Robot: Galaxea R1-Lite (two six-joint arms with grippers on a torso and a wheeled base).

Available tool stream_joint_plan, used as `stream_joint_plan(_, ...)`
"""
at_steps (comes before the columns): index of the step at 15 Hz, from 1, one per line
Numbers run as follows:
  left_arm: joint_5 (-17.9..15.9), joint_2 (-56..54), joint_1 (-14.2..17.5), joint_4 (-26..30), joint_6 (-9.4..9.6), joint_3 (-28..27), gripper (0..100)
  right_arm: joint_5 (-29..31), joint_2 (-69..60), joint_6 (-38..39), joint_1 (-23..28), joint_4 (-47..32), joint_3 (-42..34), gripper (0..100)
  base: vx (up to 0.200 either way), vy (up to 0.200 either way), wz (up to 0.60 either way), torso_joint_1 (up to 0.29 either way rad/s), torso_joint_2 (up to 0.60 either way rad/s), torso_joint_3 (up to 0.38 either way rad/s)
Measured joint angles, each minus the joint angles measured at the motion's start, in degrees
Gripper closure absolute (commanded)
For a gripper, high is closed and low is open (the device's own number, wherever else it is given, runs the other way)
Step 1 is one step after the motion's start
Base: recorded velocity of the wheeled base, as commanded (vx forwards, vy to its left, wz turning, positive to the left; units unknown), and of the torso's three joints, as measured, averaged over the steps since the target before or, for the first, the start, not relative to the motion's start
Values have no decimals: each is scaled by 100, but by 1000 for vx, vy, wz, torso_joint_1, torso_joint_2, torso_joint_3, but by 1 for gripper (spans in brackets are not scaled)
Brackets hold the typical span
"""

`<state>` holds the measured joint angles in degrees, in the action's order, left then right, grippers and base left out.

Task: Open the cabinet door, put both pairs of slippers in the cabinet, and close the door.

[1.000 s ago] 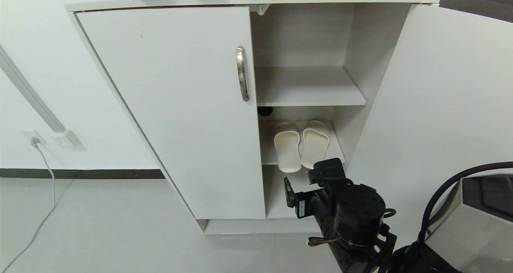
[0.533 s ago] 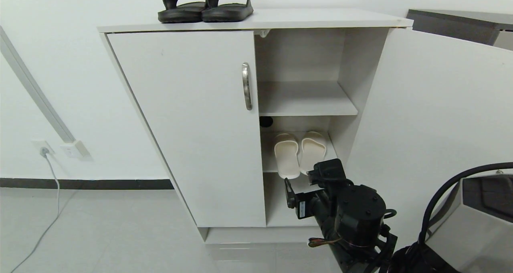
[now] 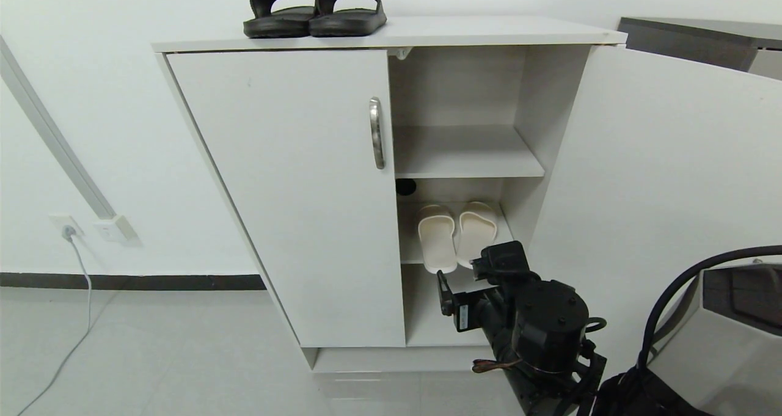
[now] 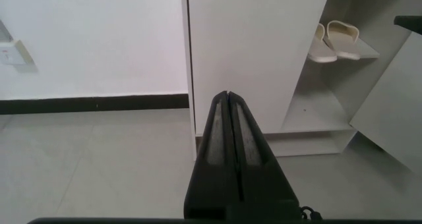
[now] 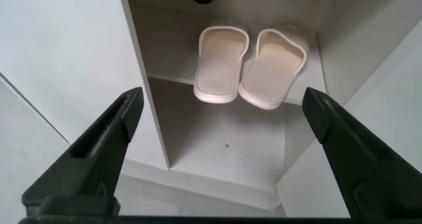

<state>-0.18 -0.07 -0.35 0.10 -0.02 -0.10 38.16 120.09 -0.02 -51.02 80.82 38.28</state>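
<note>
A pair of black slippers rests on top of the white cabinet. A pair of white slippers lies side by side on the cabinet's middle shelf. The right door is swung wide open; the left door with its metal handle is closed. My right gripper is open and empty, in front of the open half, just below and before the white slippers. My left gripper is shut on nothing, low over the floor in front of the closed door.
The top shelf and bottom shelf are bare. A wall socket with a cable is at the left. Grey tiled floor spreads before the cabinet. A dark-topped unit stands behind the open door.
The head camera has tilted up, bringing the black slippers on the cabinet top fully into view. Slippers, doors and the right arm keep their places.
</note>
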Motion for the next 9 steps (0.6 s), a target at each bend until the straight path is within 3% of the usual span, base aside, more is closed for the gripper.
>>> stream_joint_plan(1,0,0,0,0,2,0,100,0,4,2,4,0,2,0,0,0,0,0,0,0)
stream_joint_plan(9,5,0,-2,1,2,0,100,-9,15,-2,17,52,0,0,0,200,0,1,3,4)
